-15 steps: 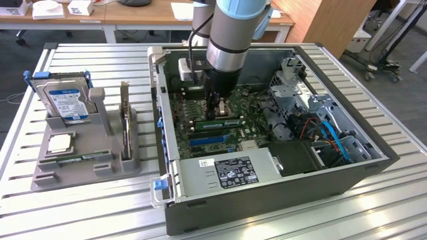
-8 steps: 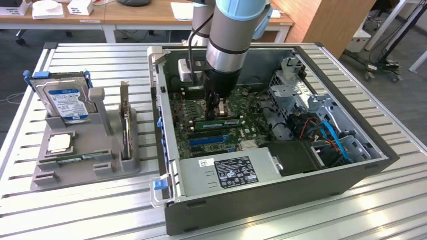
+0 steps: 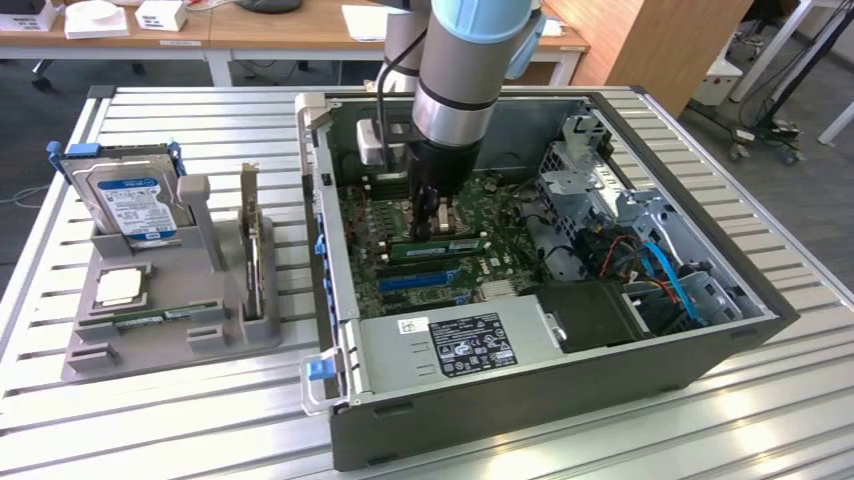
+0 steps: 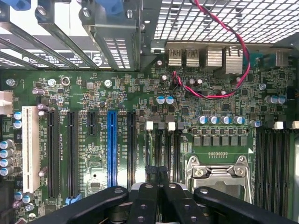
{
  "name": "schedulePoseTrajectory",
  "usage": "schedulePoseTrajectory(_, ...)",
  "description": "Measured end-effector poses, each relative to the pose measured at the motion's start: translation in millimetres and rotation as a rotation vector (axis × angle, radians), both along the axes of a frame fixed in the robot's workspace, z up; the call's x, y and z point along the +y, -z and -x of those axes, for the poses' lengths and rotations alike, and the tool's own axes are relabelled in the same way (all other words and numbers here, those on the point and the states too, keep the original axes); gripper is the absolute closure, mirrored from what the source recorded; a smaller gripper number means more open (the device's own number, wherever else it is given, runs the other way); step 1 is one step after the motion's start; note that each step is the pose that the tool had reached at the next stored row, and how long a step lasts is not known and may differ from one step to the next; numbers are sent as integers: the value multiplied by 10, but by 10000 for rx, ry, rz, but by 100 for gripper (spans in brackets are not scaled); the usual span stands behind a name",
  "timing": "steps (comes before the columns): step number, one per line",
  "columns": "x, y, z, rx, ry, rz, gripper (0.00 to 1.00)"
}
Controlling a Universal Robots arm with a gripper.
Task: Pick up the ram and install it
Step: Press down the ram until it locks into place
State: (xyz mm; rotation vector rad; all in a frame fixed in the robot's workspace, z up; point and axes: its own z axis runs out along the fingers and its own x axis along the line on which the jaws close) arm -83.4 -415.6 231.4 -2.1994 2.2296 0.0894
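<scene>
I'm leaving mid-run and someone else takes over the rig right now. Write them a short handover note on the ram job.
Gripper: fingers shut, down inside the open PC case, over the motherboard's memory slots.
Ram: a green stick sits right at the fingers in the exterior view. I cannot tell whether it is clamped or already in a slot.
Done: the arm is at the slots.
Left: the ram's seating is unconfirmed, so count the install as not finished.
</scene>
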Motion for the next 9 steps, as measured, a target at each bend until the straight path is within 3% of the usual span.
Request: schedulePoseTrajectory(9, 0, 12, 0, 0, 0, 0, 90)
